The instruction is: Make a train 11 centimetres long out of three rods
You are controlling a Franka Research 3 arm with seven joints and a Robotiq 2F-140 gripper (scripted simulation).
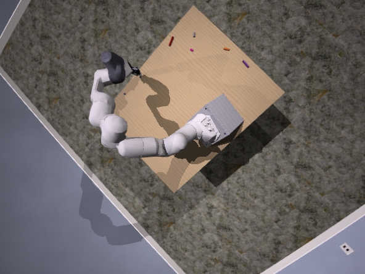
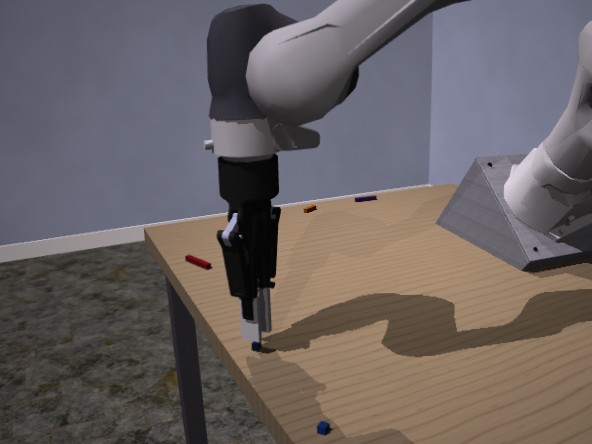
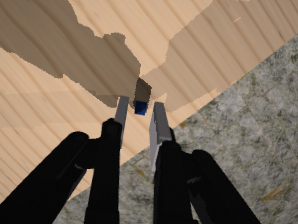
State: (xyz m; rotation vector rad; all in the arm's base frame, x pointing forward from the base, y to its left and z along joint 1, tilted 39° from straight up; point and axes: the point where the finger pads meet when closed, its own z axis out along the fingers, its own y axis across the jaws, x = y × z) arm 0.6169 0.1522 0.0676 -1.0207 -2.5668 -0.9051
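Observation:
A small blue rod point(image 2: 256, 345) point(image 3: 140, 107) lies on the wooden table point(image 1: 200, 86) point(image 2: 425, 270) close to its edge. My gripper point(image 1: 139, 74) point(image 2: 256, 333) point(image 3: 139, 113) points straight down just above it, its fingers a narrow gap apart and on either side of the rod, holding nothing. A second blue rod point(image 1: 124, 93) point(image 2: 323, 427) lies farther along the same edge. A red rod point(image 1: 171, 41) point(image 2: 198, 261), a grey rod point(image 1: 194, 34), a magenta rod point(image 1: 192, 49), an orange rod point(image 1: 226, 49) point(image 2: 310, 208) and a purple rod point(image 1: 245, 63) point(image 2: 365, 198) lie apart at the far end.
The grey robot base block point(image 1: 225, 114) point(image 2: 490, 210) stands on the table's other side. The table edge runs right beside the gripper, with the floor point(image 3: 253, 129) below.

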